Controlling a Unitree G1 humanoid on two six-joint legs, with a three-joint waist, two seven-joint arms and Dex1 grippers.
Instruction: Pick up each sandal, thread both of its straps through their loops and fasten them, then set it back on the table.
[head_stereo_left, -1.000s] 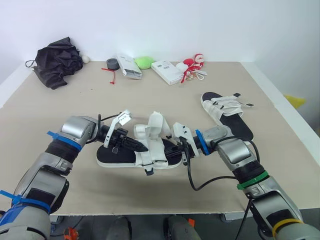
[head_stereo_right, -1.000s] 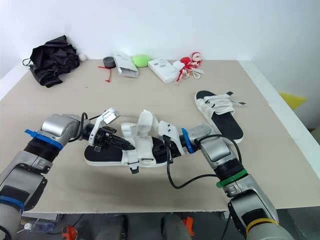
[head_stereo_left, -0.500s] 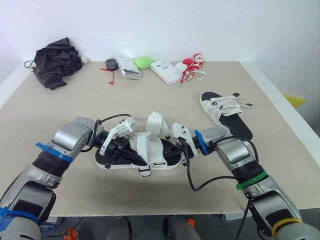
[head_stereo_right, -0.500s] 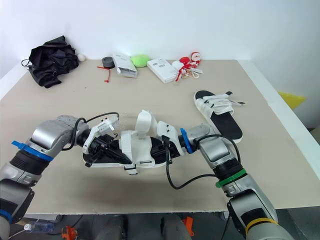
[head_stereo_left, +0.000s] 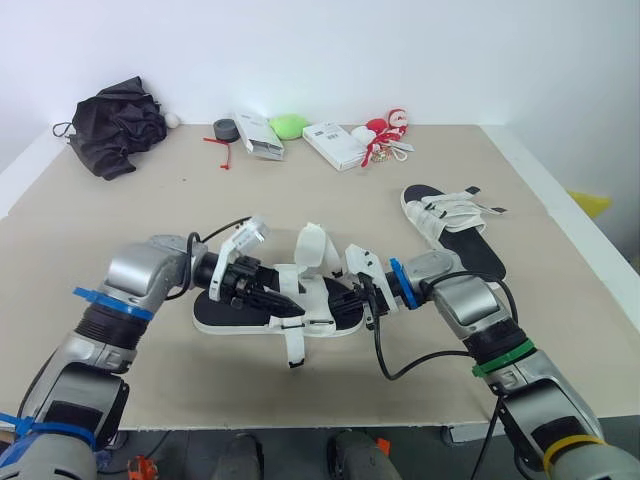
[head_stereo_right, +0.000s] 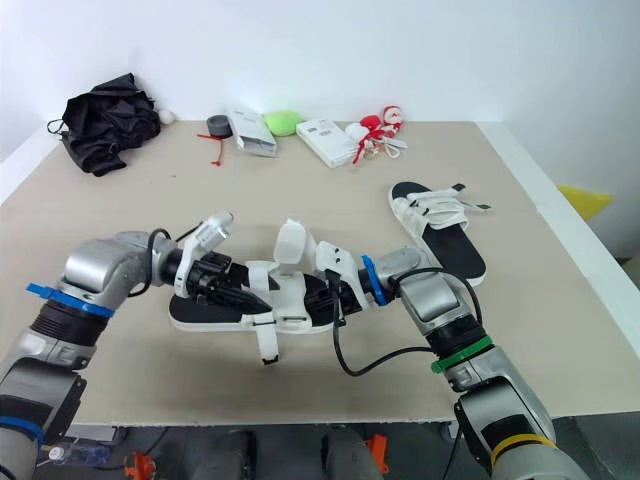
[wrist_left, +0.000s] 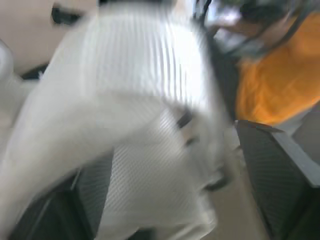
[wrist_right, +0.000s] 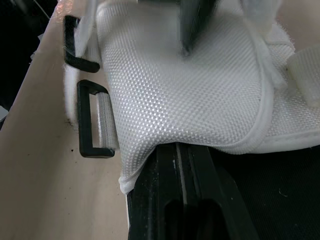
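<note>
Elbows bent, left end effector (head_stereo_left: 266, 297) facing right end effector (head_stereo_left: 346, 297), close together

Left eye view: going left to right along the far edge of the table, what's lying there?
black cloth bundle → small white ball → dark tape roll → white box → green lump → second white box → red and white trinkets

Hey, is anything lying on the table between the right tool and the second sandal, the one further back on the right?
Nothing visible. The right tool is at the near sandal, and just bare table lies between it and the second sandal.
</note>
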